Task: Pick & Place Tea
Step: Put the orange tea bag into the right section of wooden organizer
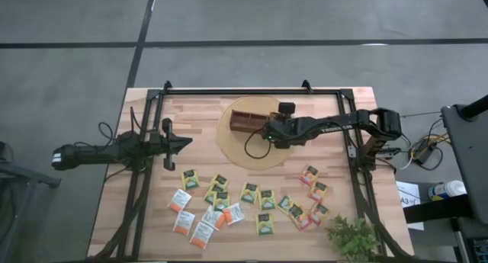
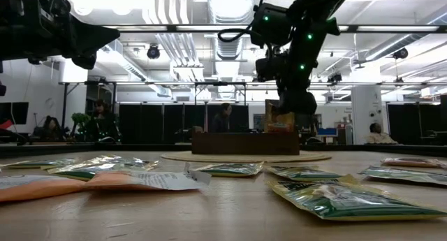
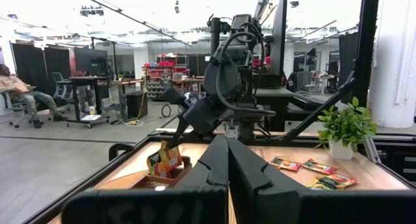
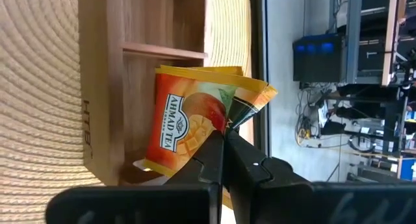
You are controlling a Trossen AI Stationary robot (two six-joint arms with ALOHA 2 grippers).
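Observation:
A brown wooden tray (image 1: pixel 245 113) stands on a round woven mat (image 1: pixel 229 145) at the table's far middle. My right gripper (image 4: pixel 224 138) reaches over it from the right, shut on an orange-red tea packet (image 4: pixel 185 120); the low view shows this packet (image 2: pixel 278 121) at the tray (image 2: pixel 244 143). Several more tea packets (image 1: pixel 229 206) lie flat on the near half of the table. My left gripper (image 1: pixel 187 143) waits shut at the table's left, level and touching nothing. My right gripper pinches the orange-red packet by one edge (image 4: pixel 224 123) between its two fingers. The fingers slant down from the table's right. The packet stands roughly upright, its lower part (image 4: pixel 149 162) down inside the tray's right end compartment; whether it touches the floor there, I cannot tell.
A small potted plant (image 1: pixel 352 236) stands at the table's near right corner. A dark metal frame (image 1: pixel 358 171) runs along the table's sides and far edge. Bare wood lies between the mat and the loose packets.

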